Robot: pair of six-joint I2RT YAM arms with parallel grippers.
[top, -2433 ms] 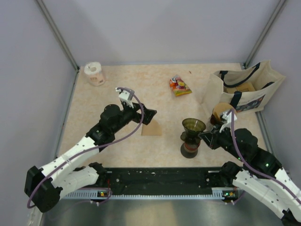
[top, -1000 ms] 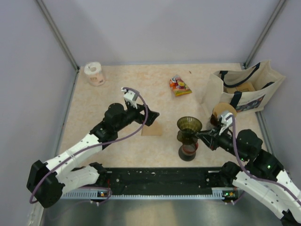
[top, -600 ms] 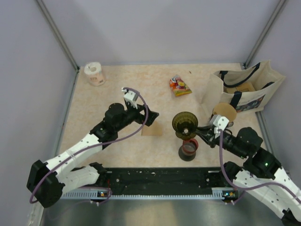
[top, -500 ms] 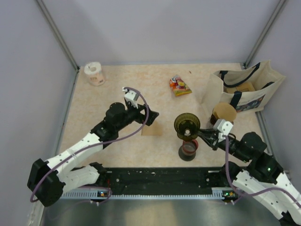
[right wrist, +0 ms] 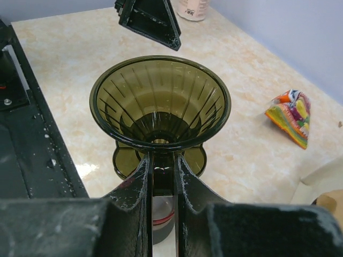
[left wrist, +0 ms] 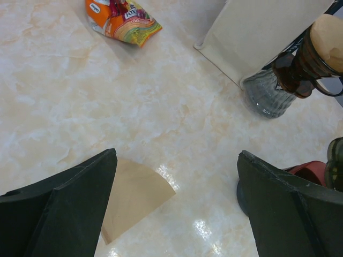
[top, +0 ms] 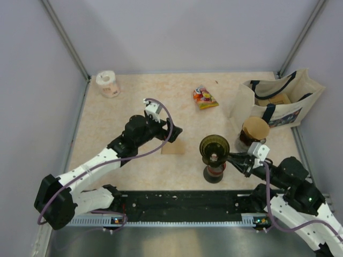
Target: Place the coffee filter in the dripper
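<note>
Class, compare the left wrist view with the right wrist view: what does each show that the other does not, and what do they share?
Only the left wrist view shows the coffee filter, lying flat on the table below the open left gripper. Only the right wrist view shows the empty ribbed inside of the dripper and the right gripper shut on its handle. Both show the colourful snack packet.

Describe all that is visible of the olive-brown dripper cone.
The translucent olive-brown plastic-looking dripper cone is upright, mouth up, empty. Its inner walls are ribbed, with a hole at the bottom and a round flange below. The right tool clamps its side handle, holding it over a black cup with a red rim; whether they touch is unclear.
</note>
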